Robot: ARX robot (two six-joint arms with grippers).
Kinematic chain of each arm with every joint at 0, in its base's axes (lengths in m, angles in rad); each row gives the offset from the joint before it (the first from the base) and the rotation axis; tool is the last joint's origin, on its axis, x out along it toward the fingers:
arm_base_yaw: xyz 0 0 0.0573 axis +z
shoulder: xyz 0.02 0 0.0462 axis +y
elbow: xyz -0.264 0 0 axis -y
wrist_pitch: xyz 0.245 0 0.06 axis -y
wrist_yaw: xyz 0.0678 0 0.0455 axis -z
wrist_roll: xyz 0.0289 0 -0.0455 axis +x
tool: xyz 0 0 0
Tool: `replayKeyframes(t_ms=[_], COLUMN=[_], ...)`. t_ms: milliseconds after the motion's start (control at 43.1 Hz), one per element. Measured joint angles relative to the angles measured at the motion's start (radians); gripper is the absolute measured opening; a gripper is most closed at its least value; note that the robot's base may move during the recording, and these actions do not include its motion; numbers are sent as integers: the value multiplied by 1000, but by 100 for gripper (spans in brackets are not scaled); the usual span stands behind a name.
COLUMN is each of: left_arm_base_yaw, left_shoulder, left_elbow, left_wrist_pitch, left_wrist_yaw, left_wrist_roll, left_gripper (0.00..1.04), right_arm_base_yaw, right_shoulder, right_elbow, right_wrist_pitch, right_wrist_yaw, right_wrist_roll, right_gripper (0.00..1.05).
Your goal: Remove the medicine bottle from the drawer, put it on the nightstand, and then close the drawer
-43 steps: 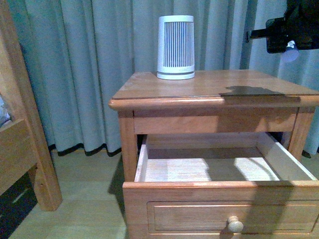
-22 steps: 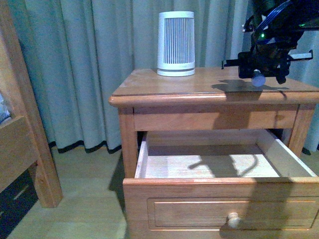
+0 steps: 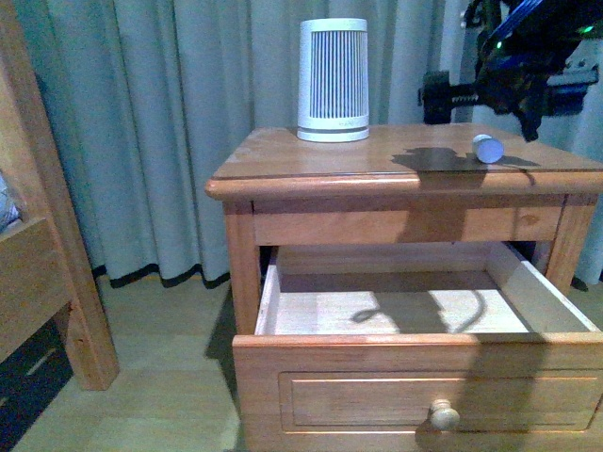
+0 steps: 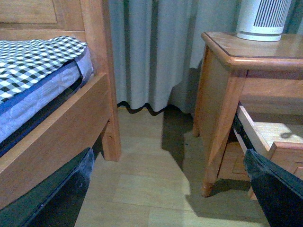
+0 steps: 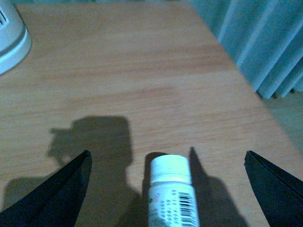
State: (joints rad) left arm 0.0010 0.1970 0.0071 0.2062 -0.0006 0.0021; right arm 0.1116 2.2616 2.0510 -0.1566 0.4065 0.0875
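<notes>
Since half a second back your right gripper (image 3: 452, 94) has let the medicine bottle (image 3: 486, 148) go and lifted off it, so the bottle's now sitting on the nightstand (image 3: 311, 162) by itself, apparently lying on its side. In the right wrist view the bottle (image 5: 171, 191) lies on the wood midway between the two fingers (image 5: 57, 196), touching neither, cap pointing away from the wrist, and the jaws are spread wide with nothing in them. So I'd call the placing step basically done, and what's left is shutting the drawer (image 3: 415, 395), which is pulled well out, and no bottle shows in it. For the next move you'll probably want to back straight up and away so a finger doesn't clip the bottle and roll it, since it's round and on its side, then come down to the drawer front near the knob (image 3: 443, 414) and push it in. Your left gripper (image 4: 165, 198) is parked low, down by the bed frame (image 4: 71, 123), jaws open and empty too, well away from everything.
</notes>
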Motion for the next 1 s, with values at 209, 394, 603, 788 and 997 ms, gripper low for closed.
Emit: replayKeyframes(t_ms=[209,394,603,788,997], left_arm_base_yaw=[0,0,0,0,0], left_shoulder=[0,0,0,0,0], left_elbow=[0,0,0,0,0], left_wrist_pitch=[0,0,0,0,0], left_wrist_yaw=[0,0,0,0,0], left_wrist_roll=[0,0,0,0,0], left_gripper=[98,98,98,98,98], right_arm_base_yaw=[3,1,63,101,95], right_shoulder=[-401,-813,-1139,-1062,-637], right_elbow=[-374,-883,-1451,-1677,-1749], right_wrist_pitch=[221,376,419,553,993], right_wrist_yaw=[63,-5,-22,-53,-105], right_wrist_roll=[-24,0,69,134,160], right_gripper=[98,98,98,98,98])
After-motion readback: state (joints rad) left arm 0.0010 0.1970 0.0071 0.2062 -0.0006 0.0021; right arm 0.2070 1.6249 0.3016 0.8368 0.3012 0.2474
